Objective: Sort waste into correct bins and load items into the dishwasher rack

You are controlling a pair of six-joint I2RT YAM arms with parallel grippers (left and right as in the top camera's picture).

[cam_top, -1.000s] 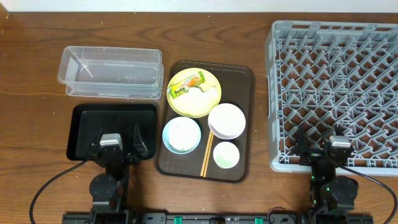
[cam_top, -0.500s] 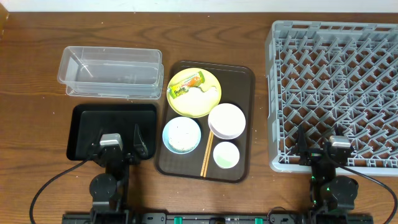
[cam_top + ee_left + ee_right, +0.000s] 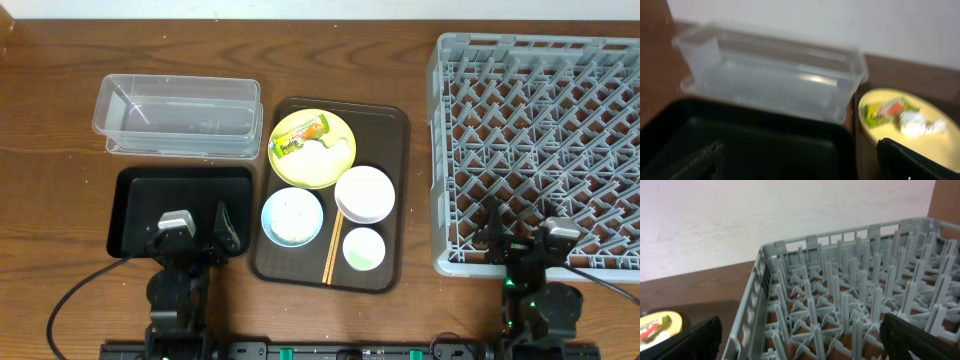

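Note:
A yellow plate on the brown serving tray holds the snack wrapper and a white scrap. They also show in the left wrist view: wrapper, scrap. The white bowl, light blue bowl with pale specks, small cup and chopsticks share the tray. The clear tub stands behind the black tray. My left gripper is open over the black tray's near edge. My right gripper is open at the grey rack's near edge.
The rack fills the right side up to the table's right edge, and its pegs rise just ahead of the right gripper. The clear tub and black tray lie ahead of the left gripper. Bare wood lies left of the bins.
Both grippers have shifted slightly at the near edge; the right one has moved a little right. Nothing on the table has moved.

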